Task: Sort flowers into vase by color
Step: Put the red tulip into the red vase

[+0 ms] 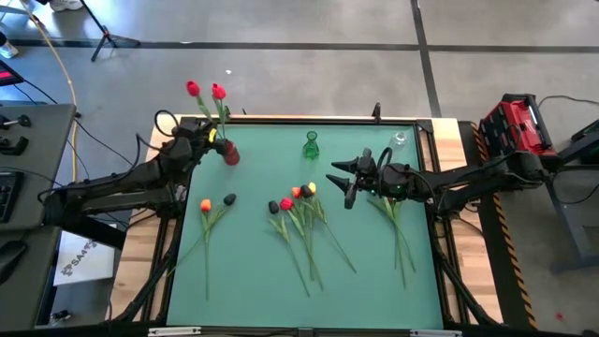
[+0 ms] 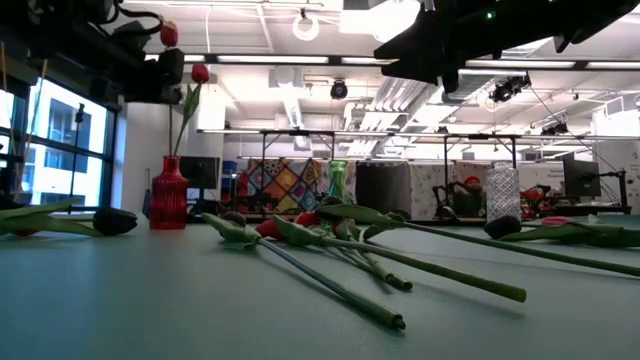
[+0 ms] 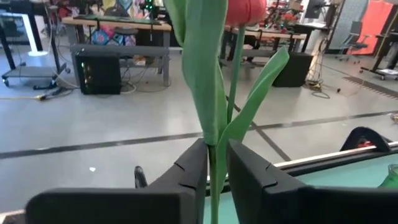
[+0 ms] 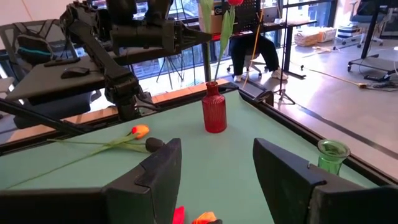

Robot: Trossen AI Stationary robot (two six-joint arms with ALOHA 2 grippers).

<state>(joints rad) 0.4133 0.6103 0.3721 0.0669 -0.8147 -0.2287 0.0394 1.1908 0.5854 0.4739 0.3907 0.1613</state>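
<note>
Two red flowers point(image 1: 218, 92) stand up from the red vase point(image 1: 230, 154) at the table's far left. My left gripper point(image 1: 216, 135) is above that vase, shut on one stem. My right gripper point(image 1: 340, 178) hovers open over mid-table, right of a cluster of red, orange and black flowers point(image 1: 298, 198) lying flat. An orange flower point(image 1: 206, 204) and a black one point(image 1: 229, 198) lie to the left, and more stems point(image 1: 398, 229) lie under the right arm. A green vase point(image 1: 311, 145) and a clear vase point(image 1: 398, 140) stand at the far edge. My left gripper pinches a red flower's green stem point(image 3: 215, 171) between its two fingers point(image 3: 193, 171), at the base of a broad leaf, well below the red bud point(image 3: 245, 9). The fingers come level and lie across the stem. It stands upright, running down into the red vase point(image 4: 214, 109).
The table's near edge, in front of the lying stems, is bare green mat point(image 1: 253, 281). Wooden borders point(image 1: 140, 253) flank the mat. A red device point(image 1: 515, 122) sits beyond the right edge. In the right wrist view a seated person point(image 4: 255, 50) shows in the room beyond the table.
</note>
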